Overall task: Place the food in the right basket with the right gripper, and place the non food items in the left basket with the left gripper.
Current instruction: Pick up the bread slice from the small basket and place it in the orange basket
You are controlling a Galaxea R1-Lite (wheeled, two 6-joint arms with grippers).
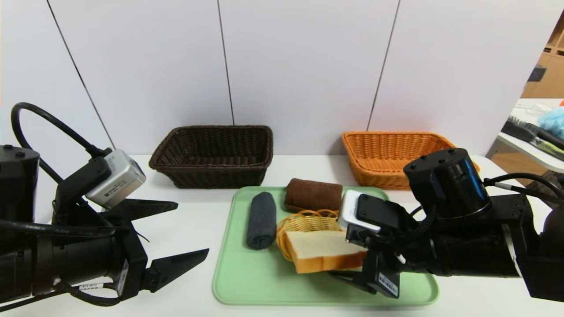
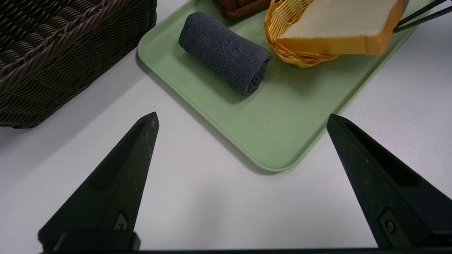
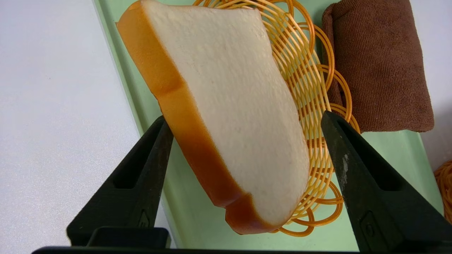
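Right tool (image 3: 247,176) sits low over the near right part of the light green plastic tray (image 1: 246,286), jaws spread wide either side of the slice of white bread with an orange-brown crust (image 1: 324,253). Wrist view shows one finger right at the crust and a clear gap on the other side, so no clamp on it; I'd call this lined up for the pick, not yet gripped. Left tool (image 2: 243,155) hovers over the white table (image 1: 194,229) left of the tray, jaws wide apart, nothing between them.

Progress: nothing sorted as far as I can see. Dark brown wicker basket (image 1: 213,154) at far left and orange wicker basket (image 1: 387,154) at far right both look bare inside, though the near walls hide part of each floor.

Left to do:
- bread to the orange basket, right arm
- rolled dark grey towel (image 1: 261,220), folded brown towel (image 1: 313,194) and small yellow wire basket (image 1: 304,222) to the brown basket, left arm

Bread pose: propped on the small wire basket's rim, tilted, white face up. Long axis runs roughly left-right across the tray, one end toward the right tool, thick crust edge facing the near side.
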